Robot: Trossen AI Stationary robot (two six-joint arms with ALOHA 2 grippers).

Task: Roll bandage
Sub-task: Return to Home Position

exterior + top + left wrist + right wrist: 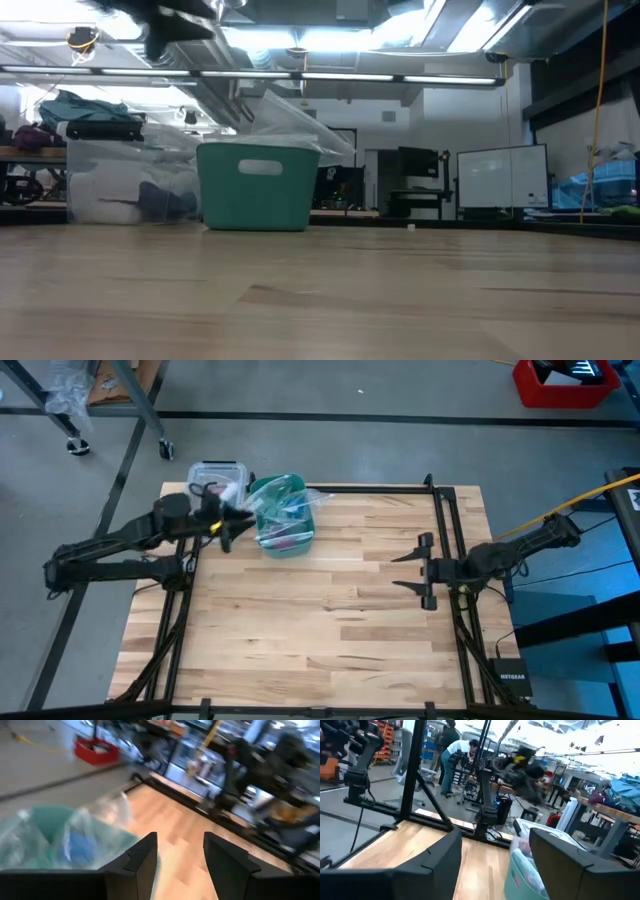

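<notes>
A teal plastic bin [283, 516] stands at the table's far left, stuffed with clear plastic bags. In the left wrist view a blue thing [80, 848] shows through the plastic in the bin; it may be the bandage, but I cannot tell. My left gripper [230, 525] hangs above the table just left of the bin, open and empty [180, 857]. It also shows blurred at the top of the low view [180, 20]. My right gripper [397, 570] waits open and empty at the table's right side, pointing left [492, 865].
A clear lidded container [218, 475] stands at the far left corner to the left of the bin, and also shows in the low view [120, 185]. Black frame rails [445, 530] run along the table's right and far edges. People stand in the room beyond the table [452, 750].
</notes>
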